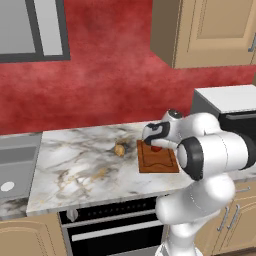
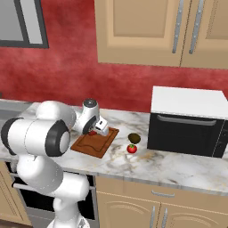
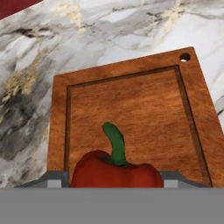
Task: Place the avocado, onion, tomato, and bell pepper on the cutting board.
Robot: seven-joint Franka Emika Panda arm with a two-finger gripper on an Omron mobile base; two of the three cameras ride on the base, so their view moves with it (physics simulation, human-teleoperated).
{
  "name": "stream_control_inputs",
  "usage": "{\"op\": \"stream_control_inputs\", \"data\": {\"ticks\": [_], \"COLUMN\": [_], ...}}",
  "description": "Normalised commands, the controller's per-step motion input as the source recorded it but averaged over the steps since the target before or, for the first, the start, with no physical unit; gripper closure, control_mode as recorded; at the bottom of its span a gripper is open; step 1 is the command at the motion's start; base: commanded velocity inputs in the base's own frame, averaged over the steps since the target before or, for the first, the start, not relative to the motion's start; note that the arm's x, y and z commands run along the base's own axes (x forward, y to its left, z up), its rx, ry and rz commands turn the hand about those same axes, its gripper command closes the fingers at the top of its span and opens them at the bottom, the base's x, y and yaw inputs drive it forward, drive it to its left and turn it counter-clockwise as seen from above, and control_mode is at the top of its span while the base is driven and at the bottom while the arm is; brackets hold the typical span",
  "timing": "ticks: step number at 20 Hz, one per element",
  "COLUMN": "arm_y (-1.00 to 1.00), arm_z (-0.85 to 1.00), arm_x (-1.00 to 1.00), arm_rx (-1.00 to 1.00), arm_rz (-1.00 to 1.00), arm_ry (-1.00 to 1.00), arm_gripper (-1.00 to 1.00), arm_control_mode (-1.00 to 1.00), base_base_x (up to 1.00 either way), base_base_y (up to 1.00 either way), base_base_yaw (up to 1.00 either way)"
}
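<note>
One cutting board (image 2: 94,142) lies on the counter (image 2: 178,167). One bell pepper (image 3: 114,173) sits over the board. One onion (image 1: 120,149) lies left of the board. One avocado (image 2: 134,138) and one tomato (image 2: 132,148) lie right of the board, the tomato nearer. One microwave (image 2: 187,121) stands at the far right. One sink (image 1: 12,170) is at the left, and one oven (image 1: 115,230) sits below.
</note>
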Motion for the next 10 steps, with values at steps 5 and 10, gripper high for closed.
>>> {"op": "stream_control_inputs", "data": {"ticks": [5, 10], "arm_y": [-0.25, -0.02], "arm_z": [-0.08, 0.00], "arm_x": [0.39, 0.03], "arm_rx": [0.01, 0.00], "arm_rz": [0.00, 0.00], "arm_ry": [-0.01, 0.00], "arm_gripper": [1.00, -1.00], "arm_control_mode": [-1.00, -1.00], "base_base_x": [0.00, 0.00], "base_base_y": [0.00, 0.00], "base_base_yaw": [0.00, 0.00]}}
